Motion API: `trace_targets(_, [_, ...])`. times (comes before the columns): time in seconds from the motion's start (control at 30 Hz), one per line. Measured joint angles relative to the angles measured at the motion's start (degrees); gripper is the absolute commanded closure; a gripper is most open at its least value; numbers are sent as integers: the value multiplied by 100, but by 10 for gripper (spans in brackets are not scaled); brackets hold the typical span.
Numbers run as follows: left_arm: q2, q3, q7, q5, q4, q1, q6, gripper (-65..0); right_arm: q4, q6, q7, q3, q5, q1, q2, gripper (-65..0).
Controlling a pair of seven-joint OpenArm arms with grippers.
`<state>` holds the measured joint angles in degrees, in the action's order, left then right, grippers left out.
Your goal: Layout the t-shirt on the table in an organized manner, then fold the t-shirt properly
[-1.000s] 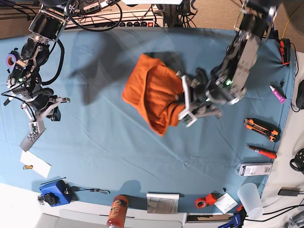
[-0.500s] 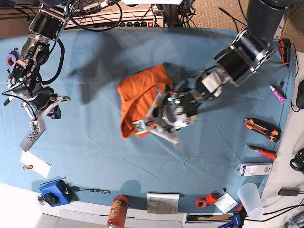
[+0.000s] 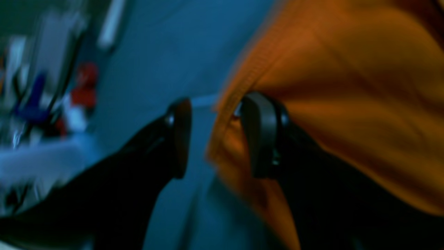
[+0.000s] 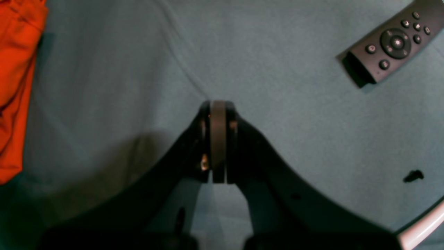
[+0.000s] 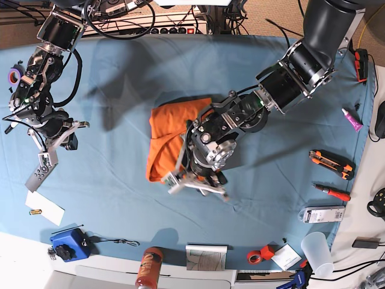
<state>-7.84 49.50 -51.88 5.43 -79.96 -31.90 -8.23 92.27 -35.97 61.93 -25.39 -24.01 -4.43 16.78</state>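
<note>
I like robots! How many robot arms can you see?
2. The right arm stands at the table's left edge in the overhead view; the left arm reaches from the top right down to the orange shirt. None seem hidden.

Base view evenly lit and sharp; soft arm shadows on the tabletop (image 5: 120, 198). Left wrist view dim, heavy motion blur, shirt (image 3: 347, 86) edge smeared, background clutter unreadable. Right wrist view sharp mid-frame, dark bottom left corner, tool (image 4: 218, 139) shadow lower left.
</note>
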Motion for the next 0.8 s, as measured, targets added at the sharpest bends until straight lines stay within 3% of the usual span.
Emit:
trace_targets(0.03, [2, 0, -168, 240, -85, 0, -223, -220, 0, 0, -2, 0, -2, 0, 0, 0])
trace_targets(0.13, [7, -9, -791, 1075, -374, -17, -774, 0, 0, 0, -4, 2, -2, 0, 0, 0])
trace_targets(0.23, [4, -9, -1550, 1784, -494, -15, -872, 0, 0, 11, -7, 0, -2, 0, 0, 0])
trace_targets(0.5, [17, -212, -2009, 2371, -520, 341, -787, 0, 0, 11, -7, 0, -197, 2, 2, 0])
trace_targets(0.6, [24, -837, -2124, 2253, -839, 852, -782, 0, 0, 11, -4, 0, -503, 2, 0, 0])
trace_targets(0.8, [-133, -2579, -1954, 1447, -2238, 2157, -391, 0, 2, -13, 262, 7, -1128, 7, 0, 0])
